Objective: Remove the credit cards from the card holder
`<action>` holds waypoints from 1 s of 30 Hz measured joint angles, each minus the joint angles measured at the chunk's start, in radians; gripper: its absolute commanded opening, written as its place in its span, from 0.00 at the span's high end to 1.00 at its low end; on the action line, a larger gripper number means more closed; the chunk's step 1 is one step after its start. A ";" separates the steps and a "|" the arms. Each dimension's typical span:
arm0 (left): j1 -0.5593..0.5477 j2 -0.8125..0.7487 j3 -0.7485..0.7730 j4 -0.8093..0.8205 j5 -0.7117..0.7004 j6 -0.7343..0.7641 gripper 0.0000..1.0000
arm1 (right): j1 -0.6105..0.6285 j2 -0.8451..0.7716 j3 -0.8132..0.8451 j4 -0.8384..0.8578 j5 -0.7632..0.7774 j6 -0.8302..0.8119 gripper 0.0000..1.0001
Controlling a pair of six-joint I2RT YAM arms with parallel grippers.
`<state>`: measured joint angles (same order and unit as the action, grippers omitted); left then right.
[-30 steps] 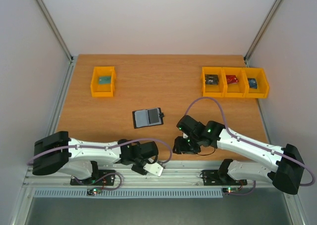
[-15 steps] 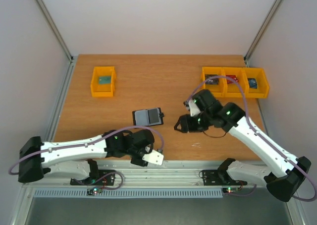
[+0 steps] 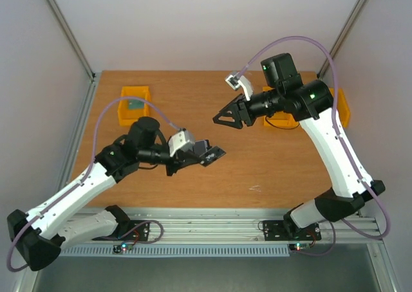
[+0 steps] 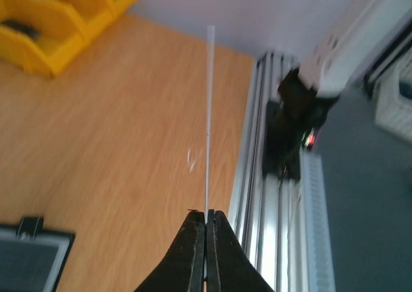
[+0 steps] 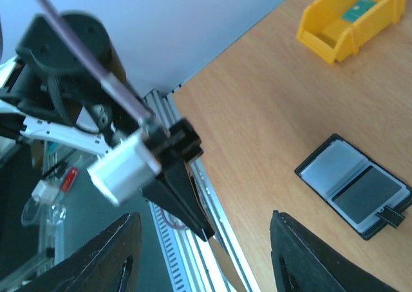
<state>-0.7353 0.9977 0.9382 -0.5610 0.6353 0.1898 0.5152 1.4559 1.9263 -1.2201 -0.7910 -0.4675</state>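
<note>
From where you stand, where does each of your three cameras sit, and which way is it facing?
Top external: fixed above and behind, looking down on the table; left arm and right arm both show.
Left wrist: on that wrist, looking along the shut left end effector, a card seen edge-on pinched in it, toward the right arm's base.
Right wrist: on that wrist, looking down past the open right end effector at the left arm and a yellow bin.
Shared: both wrist views catch the open card holder.

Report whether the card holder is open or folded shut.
Open: the card holder lies spread flat on the table, both grey inner panels facing up.
</note>
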 measured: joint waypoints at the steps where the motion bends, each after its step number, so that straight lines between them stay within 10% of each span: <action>1: 0.027 -0.001 -0.001 0.054 0.050 -0.040 1.00 | 0.000 0.023 0.030 -0.026 -0.011 -0.031 0.44; 12: 0.179 0.063 -0.016 0.320 0.346 -0.233 1.00 | 0.000 0.054 0.006 -0.213 -0.124 -0.208 0.39; 23: 0.203 0.106 -0.022 0.372 0.400 -0.224 1.00 | -0.006 0.045 -0.076 -0.236 -0.109 -0.256 0.65; 30: 0.211 0.128 -0.022 0.378 0.415 -0.207 1.00 | -0.009 0.045 -0.106 -0.216 -0.079 -0.256 0.65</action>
<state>-0.5247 1.1255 0.9161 -0.1833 1.0500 -0.0170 0.5060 1.5009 1.8202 -1.4364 -0.8703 -0.7238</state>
